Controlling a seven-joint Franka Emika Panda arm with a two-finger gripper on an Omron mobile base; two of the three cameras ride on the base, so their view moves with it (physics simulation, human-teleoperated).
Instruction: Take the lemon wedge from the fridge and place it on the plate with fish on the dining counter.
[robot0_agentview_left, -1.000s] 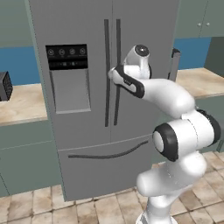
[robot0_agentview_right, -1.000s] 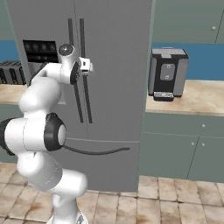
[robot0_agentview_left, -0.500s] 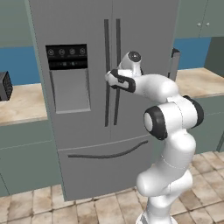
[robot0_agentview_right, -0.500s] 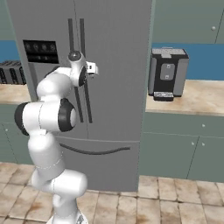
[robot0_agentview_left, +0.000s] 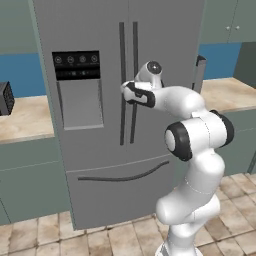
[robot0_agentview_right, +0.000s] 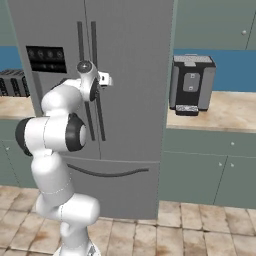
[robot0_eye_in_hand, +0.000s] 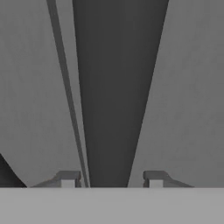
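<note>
The grey two-door fridge (robot0_agentview_left: 90, 150) (robot0_agentview_right: 130, 100) stands shut in front of me. My gripper (robot0_agentview_left: 125, 92) (robot0_agentview_right: 97, 80) is pressed up to the right door's dark vertical handle (robot0_agentview_left: 134, 55) at about mid-height. In the hand view the handle (robot0_eye_in_hand: 118, 87) runs between my gripper's (robot0_eye_in_hand: 111, 177) two fingertips, with a thin gap showing on each side, so it stands open around the bar. The door seam runs just left of the handle there. The lemon wedge is hidden behind the doors. The plate with fish and the dining counter are out of view.
A black coffee machine (robot0_agentview_right: 192, 82) stands on the beige counter (robot0_agentview_right: 225, 112) right of the fridge. A dark toaster (robot0_agentview_left: 5, 98) sits on the counter to its left. Grey-green cabinets flank the fridge, with tiled floor (robot0_agentview_left: 45, 235) below.
The hand has moved in onto the right door handle while the elbow folded closer to the fridge. The fingers have narrowed around the bar.
</note>
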